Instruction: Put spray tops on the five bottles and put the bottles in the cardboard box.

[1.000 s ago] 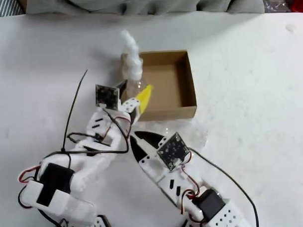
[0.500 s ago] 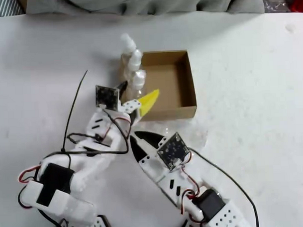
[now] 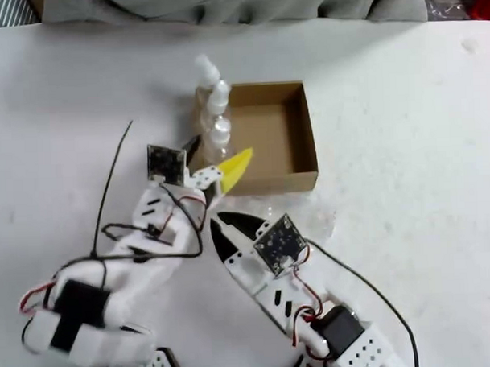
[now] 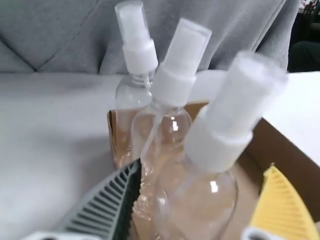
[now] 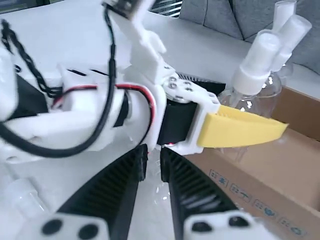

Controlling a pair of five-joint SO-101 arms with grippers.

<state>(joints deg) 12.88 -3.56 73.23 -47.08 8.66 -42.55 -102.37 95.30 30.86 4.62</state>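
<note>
Currently left hand (image 4: 202, 170) is released, yellow and grey jaws wide either side of a clear plastic bottle with white spray top (image 4: 222, 125), upright at the brown cardboard box's (image 3: 306, 137) left wall. Best to withdraw straight back, jaws wide, to avoid tipping it. Right hand (image 5: 152, 162) is clenched and empty.
</note>
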